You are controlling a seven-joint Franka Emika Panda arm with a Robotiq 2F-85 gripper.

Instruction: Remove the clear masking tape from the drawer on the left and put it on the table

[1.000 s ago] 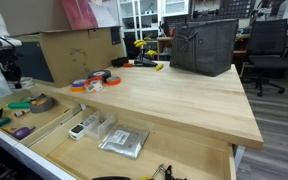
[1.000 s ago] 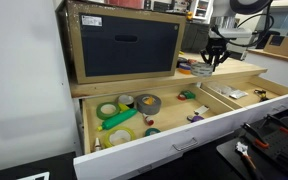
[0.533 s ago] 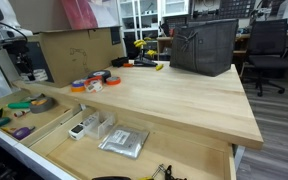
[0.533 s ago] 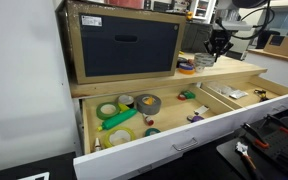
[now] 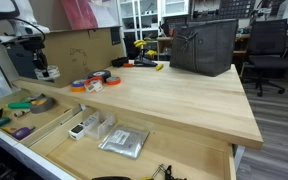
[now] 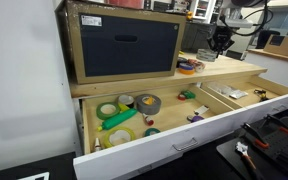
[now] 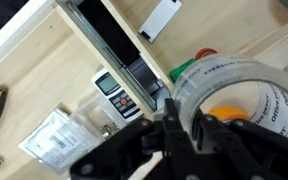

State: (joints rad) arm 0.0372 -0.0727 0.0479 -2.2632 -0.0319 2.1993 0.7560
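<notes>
My gripper (image 7: 180,128) is shut on the clear masking tape (image 7: 232,88), with one finger through the ring's hole and one outside. In both exterior views the gripper (image 5: 45,72) (image 6: 220,44) hangs in the air above the end of the table (image 5: 174,100) (image 6: 229,67), close to the coloured rolls. The tape shows as a pale ring in the jaws (image 5: 46,74). The narrow drawer (image 5: 4,128) (image 6: 134,146) stands open and holds a green roll, a grey roll and small tools.
Orange, blue and red-black rolls (image 5: 94,81) (image 6: 188,67) lie on the table below the gripper. The wider drawer (image 5: 174,160) (image 7: 44,70) is open, holding a clear organiser, a small meter (image 7: 110,86) and a plastic bag. A cardboard box (image 6: 124,45) and a grey bin (image 5: 204,45) stand on the table.
My gripper has carried the tape away from the drawer and over the table end, toward the coloured rolls. Nothing else has moved.
</notes>
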